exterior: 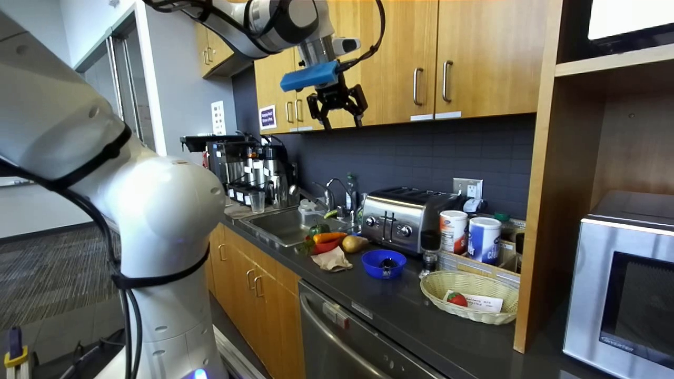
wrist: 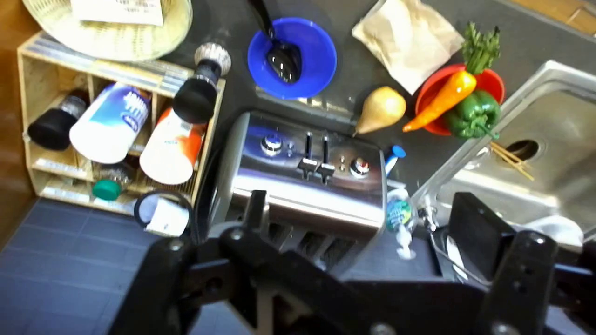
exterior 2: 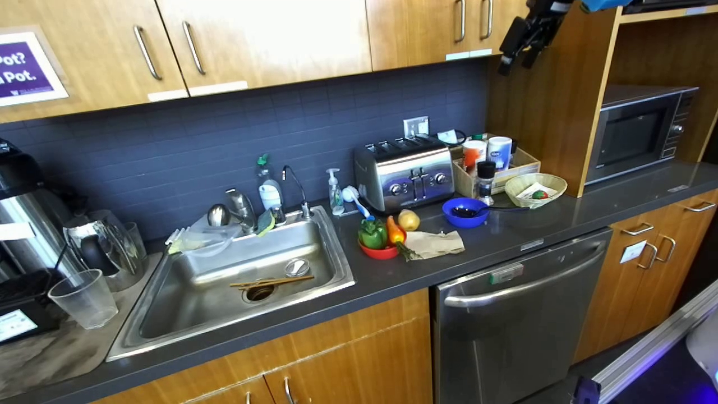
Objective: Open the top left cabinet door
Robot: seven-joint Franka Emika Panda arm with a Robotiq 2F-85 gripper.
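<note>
The tall cabinet door hangs above the toaster, closed, its flat face turned outward; its long axis looks upright, the top out of view, and a slim silver handle stands upright along its right edge. The gripper, also higher than the toaster, has its fingers spread wide apart. I can read "Pot?" and "Pot." on the purple sign well left of the toaster and "INVERTER" on the microwave to its right; lettering on the nearer blue canister is blurred.
</note>
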